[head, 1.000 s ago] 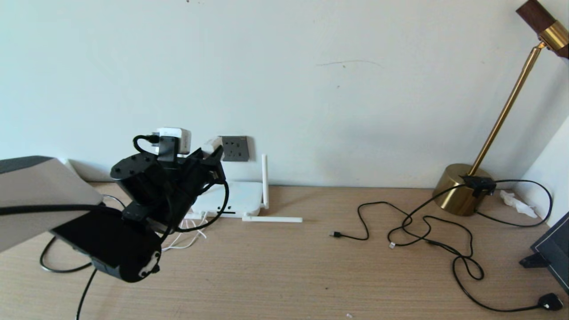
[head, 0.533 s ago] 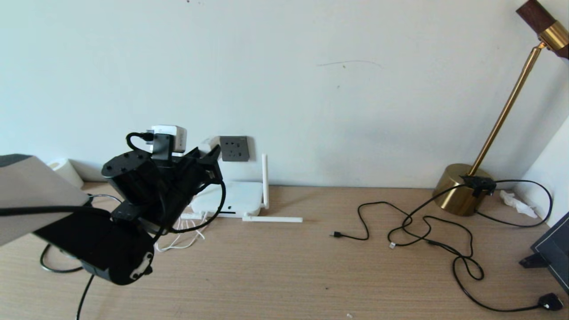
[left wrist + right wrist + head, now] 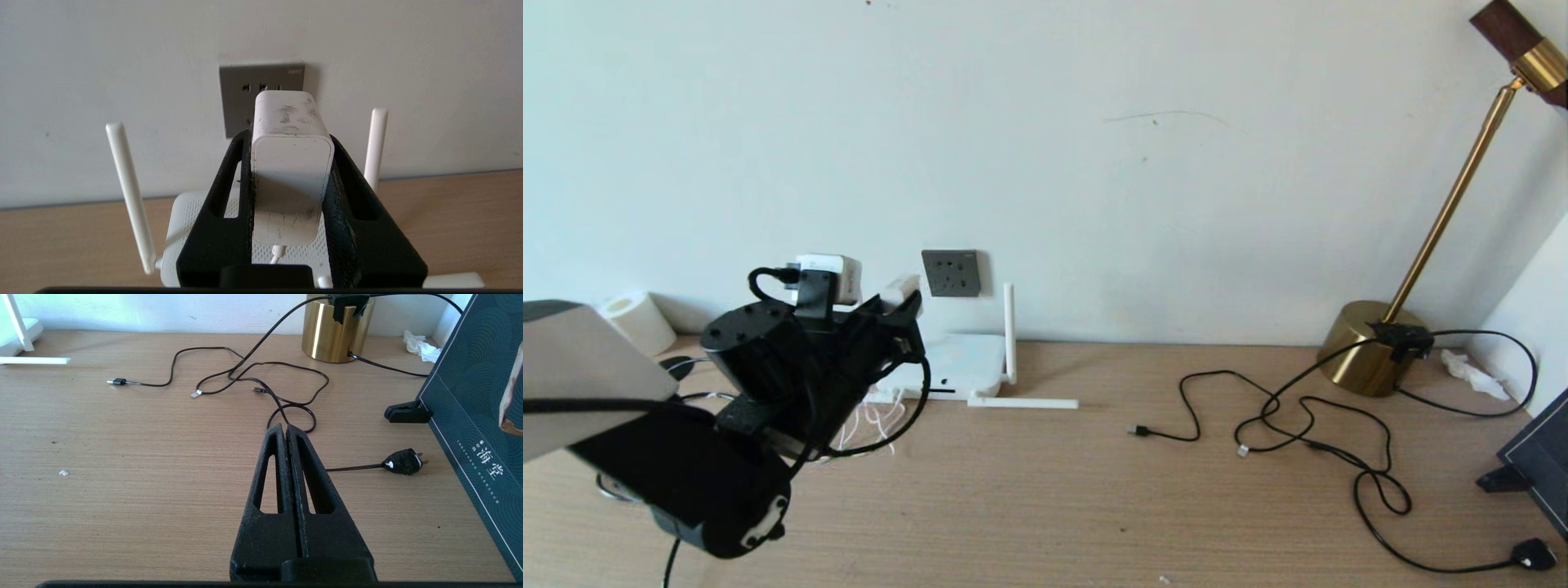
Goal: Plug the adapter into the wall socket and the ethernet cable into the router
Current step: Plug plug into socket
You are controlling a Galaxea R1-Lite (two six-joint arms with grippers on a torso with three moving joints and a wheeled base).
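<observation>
My left gripper [image 3: 289, 139] is shut on the adapter [image 3: 291, 163], a scuffed white block with its thin white cord [image 3: 278, 255] trailing back. It is held level, pointing at the dark grey wall socket [image 3: 239, 94] and covering the plate's lower middle. From the head view the adapter [image 3: 901, 287] is a short gap left of the socket [image 3: 951, 273], not touching. The white router [image 3: 964, 363] lies flat below, two antennas [image 3: 1009, 327] upright. A black cable [image 3: 701, 396], perhaps the ethernet cable, shows only in bits behind my left arm. My right gripper [image 3: 286, 428] hovers shut and empty over the table.
Thin black cables [image 3: 1298, 408] with small plugs sprawl across the right of the table, ending in a black plug [image 3: 402, 461]. A brass lamp base [image 3: 1372, 347] and crumpled tissue [image 3: 1470, 371] stand at the back right, a dark panel [image 3: 1539, 465] at the right edge, a paper roll [image 3: 633, 320] far left.
My left arm has drawn back to the left and down with the adapter, so the gap to the socket has widened and the paper roll is uncovered.
</observation>
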